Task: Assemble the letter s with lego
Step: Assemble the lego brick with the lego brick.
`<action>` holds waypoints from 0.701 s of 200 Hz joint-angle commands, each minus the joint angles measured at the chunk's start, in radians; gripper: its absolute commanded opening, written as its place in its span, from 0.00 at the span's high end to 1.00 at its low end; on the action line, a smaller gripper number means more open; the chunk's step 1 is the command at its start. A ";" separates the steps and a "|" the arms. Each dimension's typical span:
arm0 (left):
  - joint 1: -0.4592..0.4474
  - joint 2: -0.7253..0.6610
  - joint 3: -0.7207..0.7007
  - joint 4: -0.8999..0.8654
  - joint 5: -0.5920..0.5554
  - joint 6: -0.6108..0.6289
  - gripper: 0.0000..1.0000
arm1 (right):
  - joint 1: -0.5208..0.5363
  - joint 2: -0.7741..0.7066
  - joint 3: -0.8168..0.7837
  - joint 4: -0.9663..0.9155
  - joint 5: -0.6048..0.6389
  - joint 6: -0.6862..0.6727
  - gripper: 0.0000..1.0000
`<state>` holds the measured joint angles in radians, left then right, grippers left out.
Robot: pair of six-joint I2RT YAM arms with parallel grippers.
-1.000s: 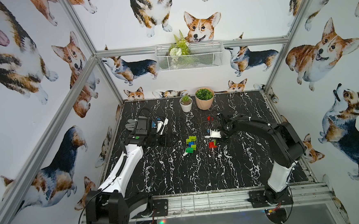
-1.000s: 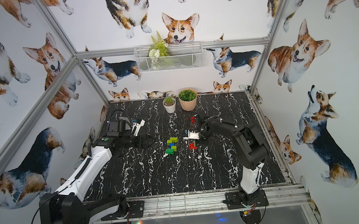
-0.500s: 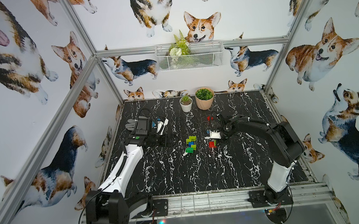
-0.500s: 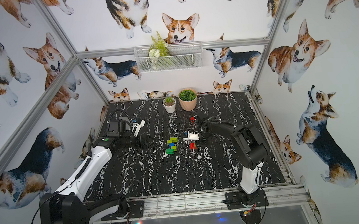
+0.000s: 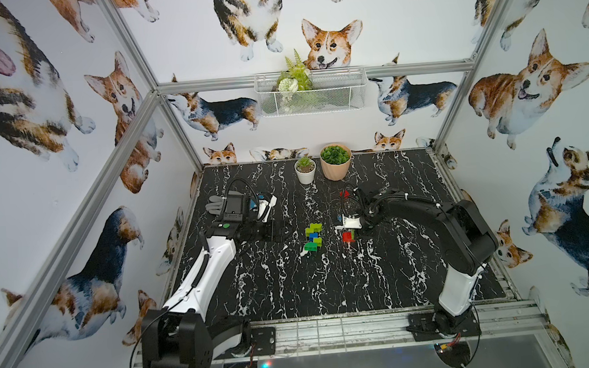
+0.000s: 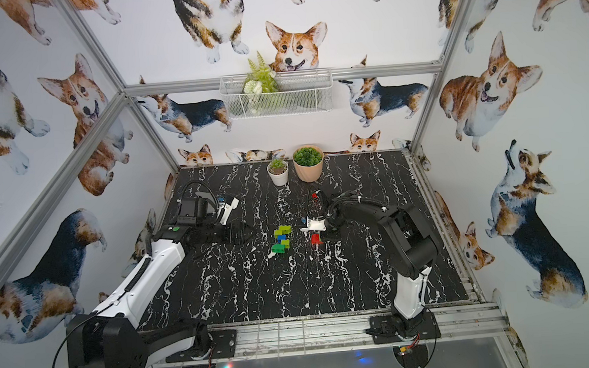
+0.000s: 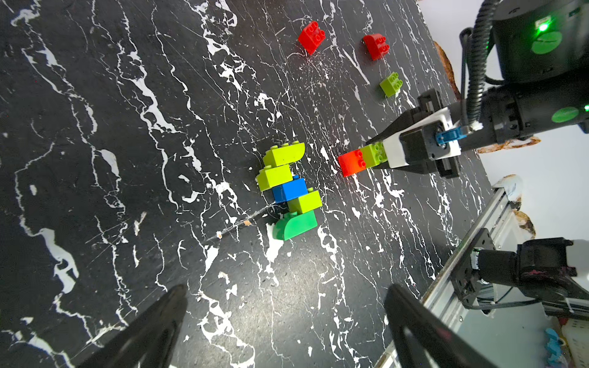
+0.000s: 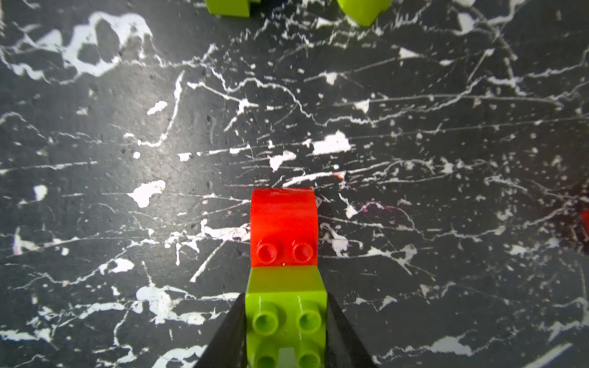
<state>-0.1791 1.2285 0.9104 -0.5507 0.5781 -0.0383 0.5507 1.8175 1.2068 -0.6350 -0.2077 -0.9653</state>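
Note:
A joined lego cluster of lime green, blue and dark green bricks [image 5: 313, 238] [image 6: 281, 240] [image 7: 290, 191] lies on its side mid-table. To its right, a red curved brick [image 8: 283, 223] [image 7: 350, 162] is joined to a lime green brick [image 8: 285, 318] [image 7: 373, 154], both resting on the table. My right gripper [image 8: 286, 298] [image 5: 350, 227] is shut on that lime green brick, one finger on each side. My left gripper [image 7: 287, 290] [image 5: 271, 232] hangs wide open left of the cluster, holding nothing.
Two loose red bricks [image 7: 312, 36] [image 7: 376, 46] and a loose lime green brick [image 7: 391, 83] lie behind the right arm. A white pot [image 5: 305, 172] and a tan pot [image 5: 335, 163] stand at the back. The metal rail [image 5: 330, 326] runs along the front edge.

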 commanded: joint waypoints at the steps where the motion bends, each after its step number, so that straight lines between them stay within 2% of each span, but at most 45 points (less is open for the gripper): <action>1: 0.001 0.003 0.006 0.012 0.022 0.006 0.00 | 0.001 -0.018 0.006 -0.012 -0.007 0.003 0.51; 24: 0.001 0.003 0.008 0.012 0.024 0.005 0.00 | -0.001 -0.038 0.010 -0.014 0.001 0.004 0.38; 34: 0.001 0.003 0.008 0.010 0.024 0.005 0.00 | -0.001 -0.053 0.004 -0.016 0.008 0.000 0.38; 43: 0.001 0.004 0.009 0.010 0.026 0.005 0.00 | -0.005 -0.069 -0.008 -0.015 0.015 -0.002 0.32; 62: 0.001 0.006 0.013 0.007 0.029 0.005 0.00 | -0.035 -0.114 -0.035 -0.010 0.025 0.013 0.31; 85: 0.001 0.006 0.015 0.007 0.030 0.006 0.00 | -0.137 -0.183 -0.068 -0.018 -0.007 0.054 0.31; 102: 0.001 0.010 0.015 0.010 0.032 0.006 0.00 | -0.195 -0.224 -0.091 0.004 0.045 0.086 0.30; 140: 0.001 0.019 0.018 0.026 0.041 -0.005 0.00 | -0.302 -0.215 -0.086 0.122 0.107 0.306 0.29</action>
<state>-0.1791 1.2472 0.9199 -0.5449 0.5999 -0.0437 0.2974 1.5864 1.1046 -0.5884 -0.1375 -0.8299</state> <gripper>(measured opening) 0.998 0.706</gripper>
